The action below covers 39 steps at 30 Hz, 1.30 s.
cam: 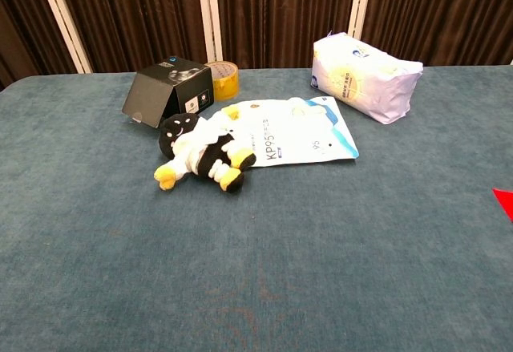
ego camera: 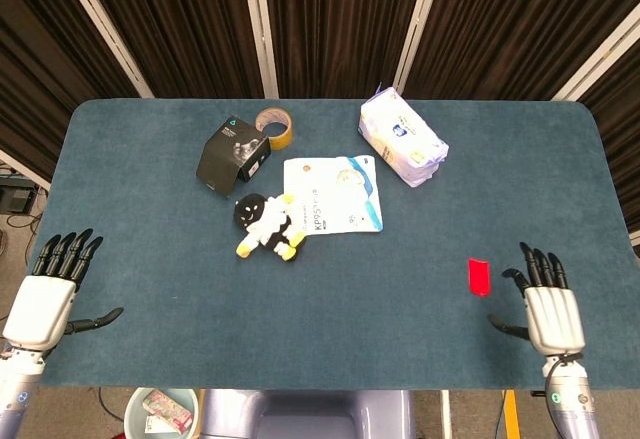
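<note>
The right hand [ego camera: 552, 311] hovers near the counter's [ego camera: 140, 199] front right corner, fingers spread, holding nothing — a red card [ego camera: 479, 277] lies just beside it. The left hand [ego camera: 42, 304] hovers spread and empty at the front left corner — well apart from the plush toy [ego camera: 268, 224] in the middle.

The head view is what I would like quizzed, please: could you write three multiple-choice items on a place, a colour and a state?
1. Which thing lies nearest the right hand?
A. red card
B. tape roll
C. black box

2. What colour is the cloth on the table?
A. green
B. blue
C. grey

3. How is the left hand?
A. holding the plush toy
B. pressing the mask packet
C. open, holding nothing

Answers: 1 A, the red card lies just beside that hand; 2 B, the cloth is blue; 3 C, its fingers are spread at the table's near edge.
</note>
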Each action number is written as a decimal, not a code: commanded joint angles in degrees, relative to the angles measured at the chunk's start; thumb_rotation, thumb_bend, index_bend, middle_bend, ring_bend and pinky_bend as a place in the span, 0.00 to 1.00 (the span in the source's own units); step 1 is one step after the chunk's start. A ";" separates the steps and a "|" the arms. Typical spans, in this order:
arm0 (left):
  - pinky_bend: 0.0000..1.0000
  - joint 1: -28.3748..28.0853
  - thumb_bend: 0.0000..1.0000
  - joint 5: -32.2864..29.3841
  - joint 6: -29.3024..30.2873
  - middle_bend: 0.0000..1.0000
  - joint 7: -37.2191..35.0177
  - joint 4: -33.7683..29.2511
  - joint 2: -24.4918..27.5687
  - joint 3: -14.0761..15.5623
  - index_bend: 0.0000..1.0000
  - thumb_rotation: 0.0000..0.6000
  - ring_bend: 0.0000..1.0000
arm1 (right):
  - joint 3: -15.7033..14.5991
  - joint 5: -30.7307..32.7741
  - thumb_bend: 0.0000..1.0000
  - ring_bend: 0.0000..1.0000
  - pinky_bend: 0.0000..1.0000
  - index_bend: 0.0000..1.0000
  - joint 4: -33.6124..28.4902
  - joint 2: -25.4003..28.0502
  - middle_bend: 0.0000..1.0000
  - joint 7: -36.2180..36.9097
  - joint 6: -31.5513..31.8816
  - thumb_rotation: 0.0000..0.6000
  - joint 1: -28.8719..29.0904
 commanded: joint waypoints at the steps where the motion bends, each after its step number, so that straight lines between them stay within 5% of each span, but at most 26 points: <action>1: 0.00 -0.17 0.01 -0.17 -0.34 0.00 -0.23 0.10 0.09 0.04 0.00 0.64 0.00 | -0.43 -1.84 0.07 0.00 0.00 0.47 5.64 -4.91 0.01 1.78 0.41 1.00 0.70; 18: 0.00 -0.46 0.01 -2.03 -1.88 0.00 0.92 -0.43 0.05 -0.25 0.00 0.65 0.00 | 1.17 0.43 0.07 0.00 0.00 0.54 31.14 -18.63 0.07 11.98 -3.60 1.00 3.15; 39: 0.00 -0.82 0.01 -3.38 -3.01 0.00 2.52 -0.34 -0.61 -0.49 0.00 0.64 0.00 | 0.72 -0.71 0.14 0.00 0.00 0.55 48.14 -26.74 0.09 18.94 -5.25 1.00 4.94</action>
